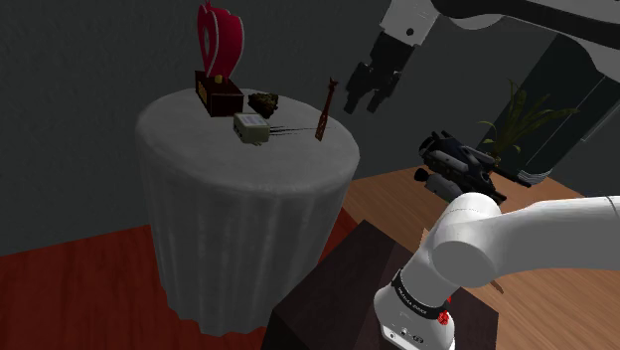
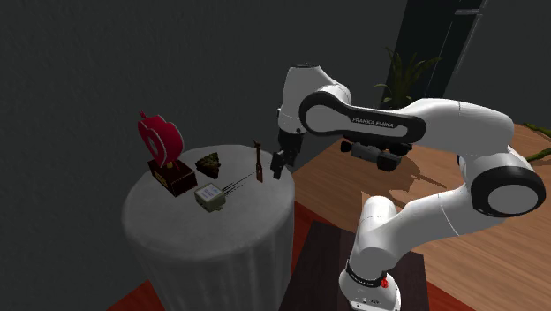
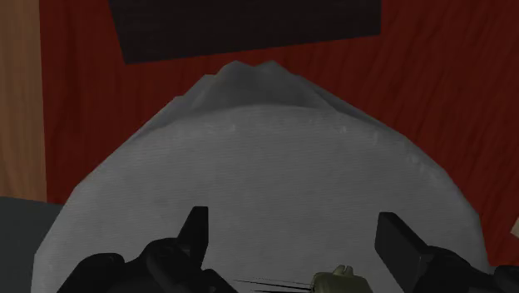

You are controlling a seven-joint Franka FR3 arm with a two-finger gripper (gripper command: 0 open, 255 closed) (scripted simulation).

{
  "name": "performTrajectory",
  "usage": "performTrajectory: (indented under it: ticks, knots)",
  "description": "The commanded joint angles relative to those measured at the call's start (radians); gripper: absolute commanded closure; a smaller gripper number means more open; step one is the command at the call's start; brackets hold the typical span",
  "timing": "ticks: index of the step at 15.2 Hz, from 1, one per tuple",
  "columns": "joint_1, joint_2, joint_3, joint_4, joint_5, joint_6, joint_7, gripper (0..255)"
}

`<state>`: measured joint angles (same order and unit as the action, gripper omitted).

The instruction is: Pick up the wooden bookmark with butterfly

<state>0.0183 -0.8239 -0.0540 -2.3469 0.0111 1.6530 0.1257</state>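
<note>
**Reddish-brown bookmark stands at the table's rim, jaws spread beside it**

The thin reddish-brown wooden bookmark (image 1: 324, 111) stands almost upright on its lower end. It leans a little and sits close to the edge of the round table draped in a pale grey cloth (image 1: 248, 209). Its top carries a small ornament, too small to make out. Because it stands on end, its narrow faces are open to a grasp from the side, which would likely be easier than lifting it flat off the cloth.

The all-black two-finger gripper (image 1: 364, 102) hangs just beyond that same edge, near the bookmark but not touching it. Its jaws are spread wide with nothing between them. In the wrist view the fingers (image 3: 197, 223) frame the cloth-covered tabletop, so the hand looks down at the table and not across it.

The other things lie further in from the edge. A red heart-shaped ornament on a dark block base (image 1: 217, 45) stands at the far side. A small dark lump (image 1: 265, 100) and a little white box with thin wires (image 1: 250, 126) are nearer the middle. All three are well clear of the gripper's likely path to the bookmark. The approach looks under way and the grasp not yet made. A nudge could tip so slender a piece.
</note>
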Motion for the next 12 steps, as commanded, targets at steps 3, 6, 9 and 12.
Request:
performTrajectory:
  ticks: [3, 6, 9, 12]
  knots:
    - [-0.049, 0.105, 0.049, 0.082, -0.006, -0.002, 0.139, 0]
    - [-0.125, 0.262, 0.111, 0.221, -0.03, -0.03, 0.346, 0]
    - [-0.193, 0.417, 0.157, 0.375, -0.068, -0.084, 0.55, 0]
    - [-0.249, 0.569, 0.184, 0.542, -0.113, -0.163, 0.749, 0]
